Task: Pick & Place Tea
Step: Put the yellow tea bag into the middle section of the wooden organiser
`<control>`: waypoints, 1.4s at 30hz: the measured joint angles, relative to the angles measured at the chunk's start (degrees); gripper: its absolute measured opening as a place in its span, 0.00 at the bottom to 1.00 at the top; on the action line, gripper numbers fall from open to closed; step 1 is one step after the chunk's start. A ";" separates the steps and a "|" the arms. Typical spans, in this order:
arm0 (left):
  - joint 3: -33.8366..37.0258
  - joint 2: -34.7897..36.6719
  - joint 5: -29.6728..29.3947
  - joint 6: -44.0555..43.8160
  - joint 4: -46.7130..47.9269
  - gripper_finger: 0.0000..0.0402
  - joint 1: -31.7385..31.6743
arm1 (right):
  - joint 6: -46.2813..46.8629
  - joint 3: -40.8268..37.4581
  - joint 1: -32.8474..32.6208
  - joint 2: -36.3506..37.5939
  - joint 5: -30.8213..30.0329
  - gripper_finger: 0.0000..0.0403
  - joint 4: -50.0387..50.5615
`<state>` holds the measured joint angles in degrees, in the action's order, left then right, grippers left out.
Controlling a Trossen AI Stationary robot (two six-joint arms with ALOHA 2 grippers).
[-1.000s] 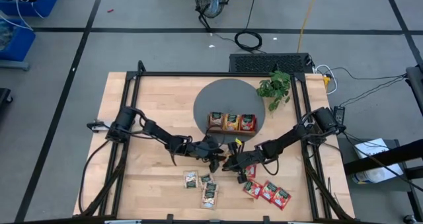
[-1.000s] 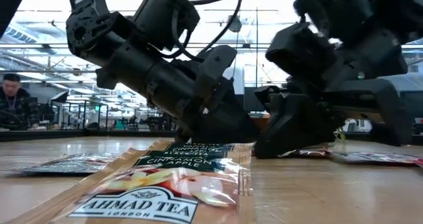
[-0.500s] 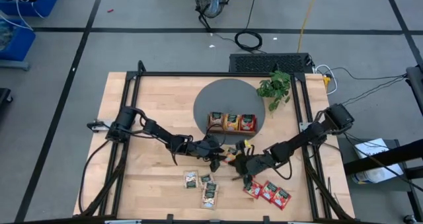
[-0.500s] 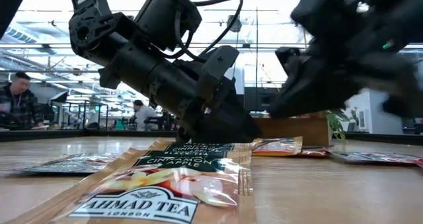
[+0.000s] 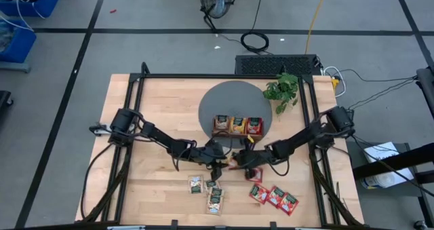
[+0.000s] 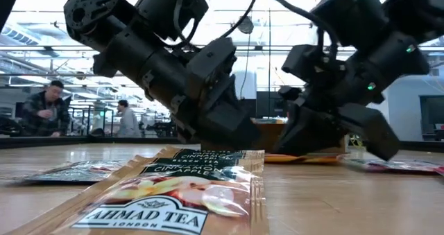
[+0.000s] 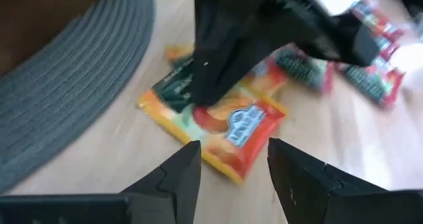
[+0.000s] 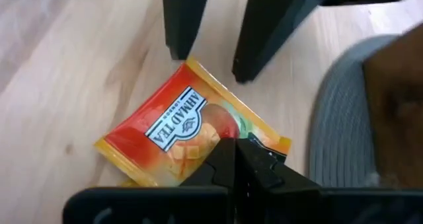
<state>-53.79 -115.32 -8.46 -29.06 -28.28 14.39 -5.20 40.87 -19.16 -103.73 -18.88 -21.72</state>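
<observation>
Pressing on an orange tea sachet, the right gripper is closed; left gripper gapes empty.

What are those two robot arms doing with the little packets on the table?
They are sorting tea sachets into a wooden tray. Both arms meet over one orange sachet lying on the table beside the grey mat. The right gripper, fingers shut, presses on its edge; the left gripper hangs open just over it. More sachets wait nearby.
</observation>
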 joint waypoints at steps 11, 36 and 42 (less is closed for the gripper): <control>-0.08 2.60 -7.34 -6.34 8.92 0.44 1.17 | -7.53 0.06 -1.00 -3.91 8.39 0.00 -7.82; -0.08 2.57 -5.56 -5.94 6.98 0.44 2.15 | -3.53 -0.10 -11.56 0.50 11.59 0.00 -10.78; -0.08 2.57 -0.44 -3.36 6.10 0.44 1.30 | -1.59 -0.10 -12.23 -0.30 11.47 0.00 -8.33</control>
<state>-53.87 -112.75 -8.89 -32.42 -22.18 15.68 -6.79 40.77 -31.39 -104.03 -7.41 -30.05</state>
